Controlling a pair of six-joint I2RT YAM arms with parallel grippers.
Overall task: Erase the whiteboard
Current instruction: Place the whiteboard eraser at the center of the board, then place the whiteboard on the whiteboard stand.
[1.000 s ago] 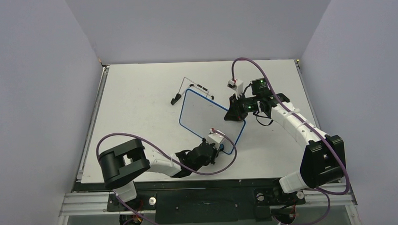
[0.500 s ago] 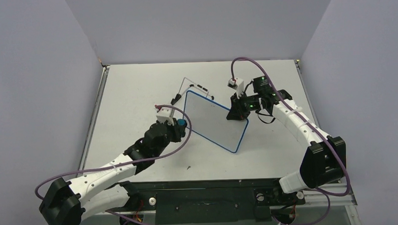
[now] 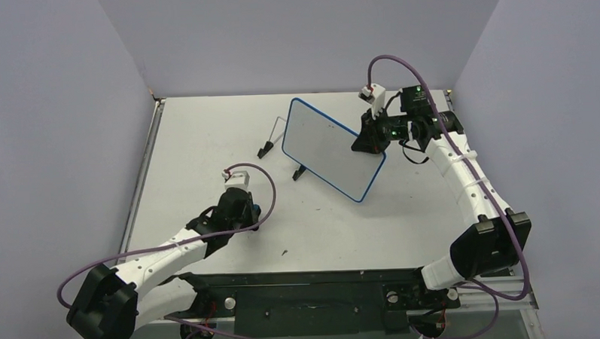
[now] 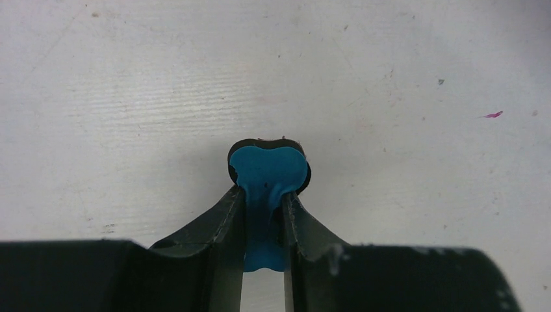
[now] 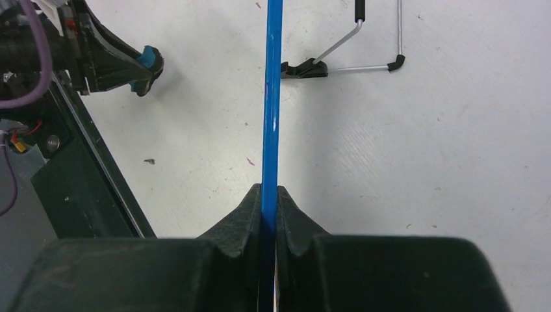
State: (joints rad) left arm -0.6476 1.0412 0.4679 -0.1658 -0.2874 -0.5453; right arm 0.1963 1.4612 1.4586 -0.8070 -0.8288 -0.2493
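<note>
Two arms share the job on the white table (image 3: 205,127). The right gripper (image 5: 269,192) is clamped onto the thin blue rim of the whiteboard (image 3: 328,144), its fingers pressed flat against either side of the edge. It holds the board tilted toward the table's far right corner, with the white face turned to the overhead camera. We read this hold as a way to steady the board and show its surface, since its black wire stand (image 5: 305,67) sits on the table to its left, partly hidden by it, and does not look firm enough to take a wipe alone. From above we see no writing on the face. The view is too distant to rule out faint marks, and we cannot tell whether the board's lowest corner touches the table.

The left gripper (image 4: 265,195) is well apart from the board, low over the table between its centre and the near left corner. Its fingers are closed on the blue back of a small eraser (image 4: 268,170), pinching the moulded grip so the dark pad faces away from the wrist. The pad sits at or just above the bare table surface.

We judge the wiping to be finished or paused. The eraser is pointed at the table, not at the board.
</note>
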